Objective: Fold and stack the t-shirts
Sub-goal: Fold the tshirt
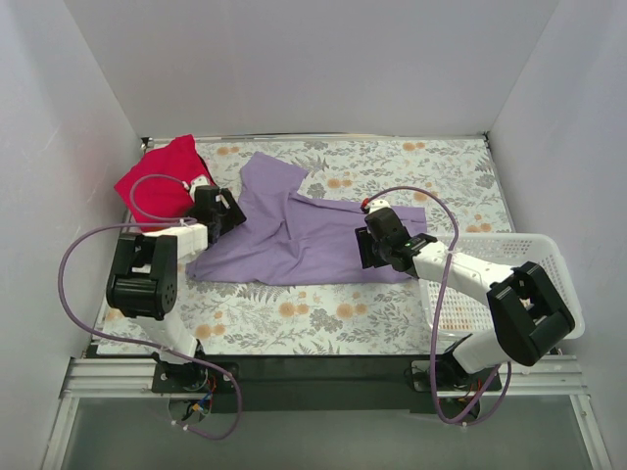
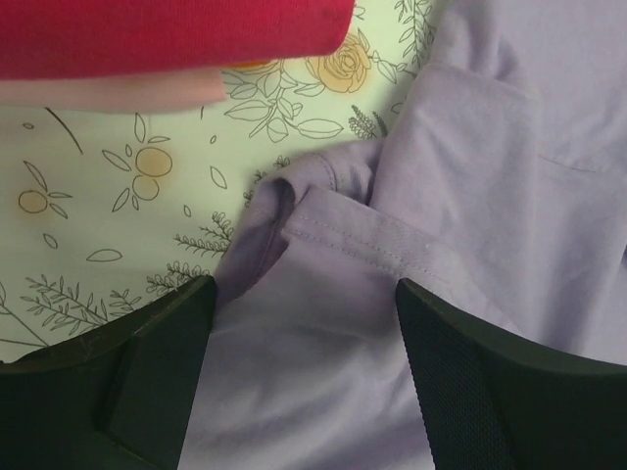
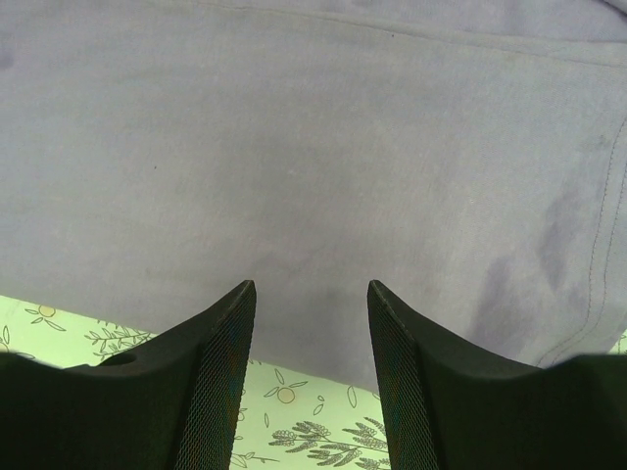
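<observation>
Seen from above, a lavender t-shirt (image 1: pixel 294 240) lies spread and creased across the middle of a flower-patterned desk (image 1: pixel 441 166). A red t-shirt (image 1: pixel 157 181) sits folded at the far left corner. A white mesh basket (image 1: pixel 549 257) stands at the right edge, partly behind the right arm (image 1: pixel 460 269). The left arm (image 1: pixel 147 264) reaches the lavender shirt's left edge and the right arm its near right hem, but from above their wrists hide the grasp.

The wrist cameras fill this in. The left fingers (image 2: pixel 157 372) stand wide apart, straddling a raised fold of lavender cloth without pinching it; red cloth is cut off at the top edge. The right fingers (image 3: pixel 206 382) are partly parted over the flat hem, with nothing visibly held.
</observation>
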